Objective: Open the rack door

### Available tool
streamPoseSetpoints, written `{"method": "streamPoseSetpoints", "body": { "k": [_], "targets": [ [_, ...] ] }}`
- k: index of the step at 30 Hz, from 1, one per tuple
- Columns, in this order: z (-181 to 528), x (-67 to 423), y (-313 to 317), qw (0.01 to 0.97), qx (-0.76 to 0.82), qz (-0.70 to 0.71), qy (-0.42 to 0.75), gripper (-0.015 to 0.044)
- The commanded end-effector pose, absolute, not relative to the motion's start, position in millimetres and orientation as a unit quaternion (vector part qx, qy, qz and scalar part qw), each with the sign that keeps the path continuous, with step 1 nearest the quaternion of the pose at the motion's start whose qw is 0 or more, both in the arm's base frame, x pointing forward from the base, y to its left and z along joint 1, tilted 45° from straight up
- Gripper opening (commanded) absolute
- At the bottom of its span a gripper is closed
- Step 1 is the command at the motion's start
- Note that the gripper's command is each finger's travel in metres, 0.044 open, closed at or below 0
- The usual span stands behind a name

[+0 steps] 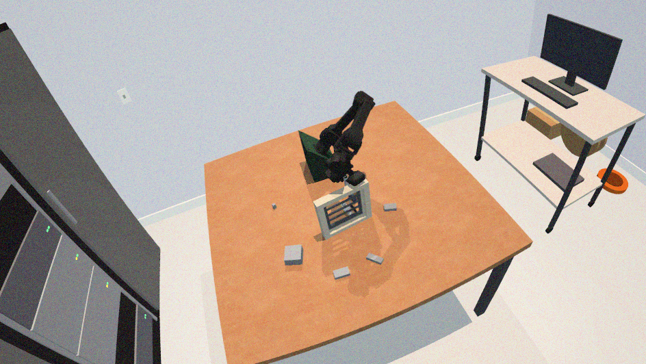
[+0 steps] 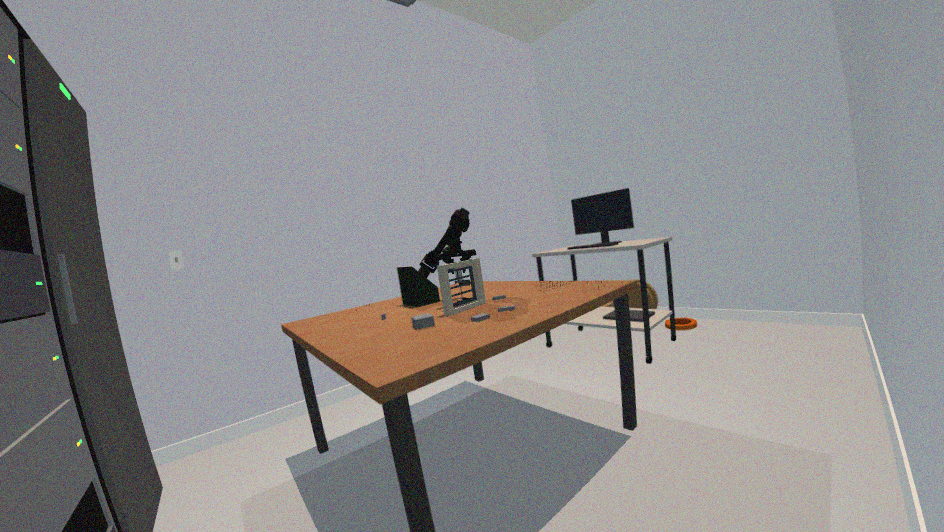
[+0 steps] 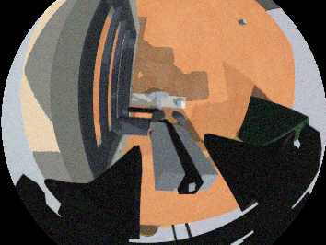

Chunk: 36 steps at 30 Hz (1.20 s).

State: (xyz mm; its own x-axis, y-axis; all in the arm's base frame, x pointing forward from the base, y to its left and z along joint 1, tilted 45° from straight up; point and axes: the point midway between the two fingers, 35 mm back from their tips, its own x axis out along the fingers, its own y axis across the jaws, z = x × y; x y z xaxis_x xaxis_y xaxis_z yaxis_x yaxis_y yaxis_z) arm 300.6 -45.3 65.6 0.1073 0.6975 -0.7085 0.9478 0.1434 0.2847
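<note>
The pale rack frame (image 1: 319, 219) (image 2: 445, 290) (image 3: 64, 92) stands upright at mid-table. The dark slatted door (image 3: 85, 83) (image 2: 473, 284) appears seated in it, though its exact angle is hard to tell. The grey upright handle (image 3: 161, 157), with a black strip, is on the door's arm side; the top view mostly hides it. My gripper (image 1: 346, 177) (image 2: 459, 259) (image 3: 173, 145) is open, pointing down at the frame's top on the arm side. In the wrist view its black fingers are on either side of the handle, with gaps showing. Contact with the frame cannot be told.
A dark green wedge (image 1: 314, 165) (image 2: 416, 287) (image 3: 272, 120) stands behind the frame beside the arm. A large grey block (image 1: 293, 254) (image 2: 423, 321), a tiny cube (image 1: 273, 206) (image 2: 383, 317) and small flat blocks (image 1: 341, 272) lie around the frame on the wooden table (image 1: 253, 307).
</note>
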Motion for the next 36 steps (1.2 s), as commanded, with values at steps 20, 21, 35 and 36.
{"method": "streamPoseSetpoints", "body": {
  "k": [20, 21, 35, 36],
  "targets": [
    [65.5, 300.6, -45.1, 0.259, 0.697, -0.283, 0.605, 0.0085],
    [65.5, 300.6, -45.1, 0.259, 0.697, -0.283, 0.605, 0.0079],
    [65.4, 300.5, -45.2, 0.260, 0.697, -0.282, 0.606, 0.0011],
    [65.2, 300.1, -45.3, 0.264, 0.696, -0.279, 0.607, 0.0011]
  ]
}}
